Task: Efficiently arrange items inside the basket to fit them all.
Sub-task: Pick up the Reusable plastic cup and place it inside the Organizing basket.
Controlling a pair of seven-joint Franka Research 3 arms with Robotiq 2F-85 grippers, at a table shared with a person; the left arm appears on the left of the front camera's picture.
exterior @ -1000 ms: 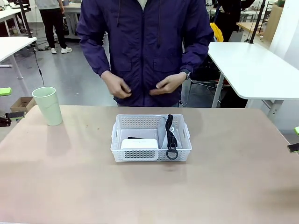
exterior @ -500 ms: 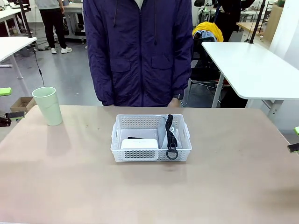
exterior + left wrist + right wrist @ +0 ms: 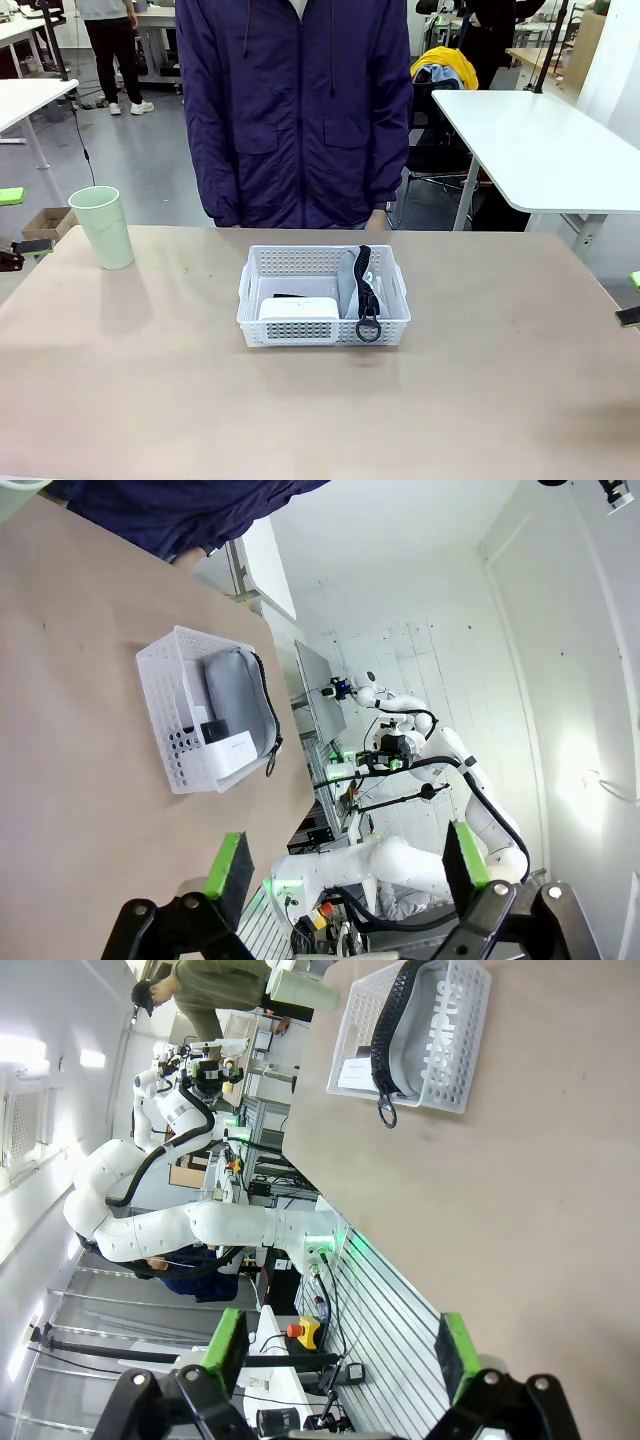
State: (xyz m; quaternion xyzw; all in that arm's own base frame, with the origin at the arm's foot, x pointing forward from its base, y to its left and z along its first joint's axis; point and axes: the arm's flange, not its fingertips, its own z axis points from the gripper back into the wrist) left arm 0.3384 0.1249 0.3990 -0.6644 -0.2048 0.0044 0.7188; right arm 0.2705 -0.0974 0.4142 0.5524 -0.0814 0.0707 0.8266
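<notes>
**Basket**: white, lattice-sided, with cut-out handles. It is set on the table at mid-width, nearer the far edge, and is also seen in the left wrist view and the right wrist view.

**White rounded box**: it is lodged in the basket's near corner on the robot's left, against the near wall.

**Grey pouch**: it is laid in the basket's right half, beside the box.

**Black strap**: it is run along the pouch and over the near rim. Its ring is hung outside, against the near wall.

**Black stapler**: only a thin dark edge is seen, just behind the box and inside the basket. A black end is seen in the left wrist view, between box and pouch.

**Pale green cup**: it is stood upright on the table, outside the basket and well apart from it, toward the far corner on the robot's left.

**Left gripper**: the jaws are spread wide and nothing is held between them. It is kept well apart from the basket.

**Right gripper**: the jaws are likewise spread wide and nothing is held. It is kept well apart from the basket.

**Person**: dressed in a dark purple zipped jacket and stood at the table's far edge, directly behind the basket.
</notes>
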